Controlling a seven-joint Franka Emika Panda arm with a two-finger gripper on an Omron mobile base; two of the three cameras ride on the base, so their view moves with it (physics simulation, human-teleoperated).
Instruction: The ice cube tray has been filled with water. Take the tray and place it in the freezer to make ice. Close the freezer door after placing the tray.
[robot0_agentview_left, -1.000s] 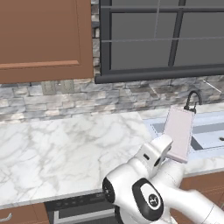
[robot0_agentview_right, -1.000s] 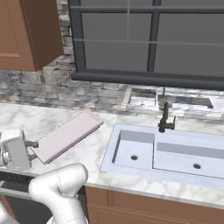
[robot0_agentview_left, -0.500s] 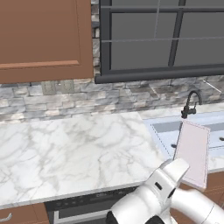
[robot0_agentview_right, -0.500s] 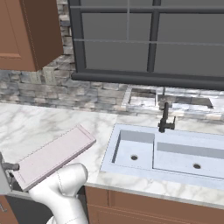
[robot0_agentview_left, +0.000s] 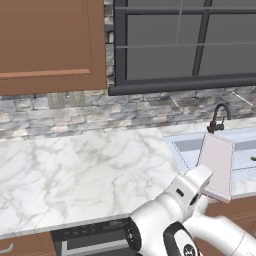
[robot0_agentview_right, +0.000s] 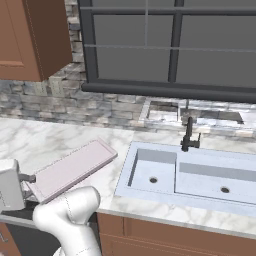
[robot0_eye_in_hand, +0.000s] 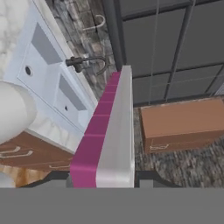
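Two dark fingertips of the pincer (robot0_eye_in_hand: 103, 180) stand clamped on the near end of the ice cube tray (robot0_eye_in_hand: 109, 131), which runs away from the hand camera edge-on, its side showing magenta there. From the right base camera the pincer (robot0_agentview_right: 27, 186) sits at the lower left, just off the front edge of the marble desk (robot0_agentview_right: 50, 145), and the tray (robot0_agentview_right: 72, 167) reaches out from it up and to the right, held in the air over the desk beside the sink (robot0_agentview_right: 200, 175). From the left base camera the tray (robot0_agentview_left: 217, 165) looks tilted steeply, rising from the white hand toward the dark faucet (robot0_agentview_left: 217, 117). The arm is folded low, with the elbow in front of the cameras. Compared with half a second ago, the tray has swung partway back up and over the desk, after dipping lower toward the robot's base.
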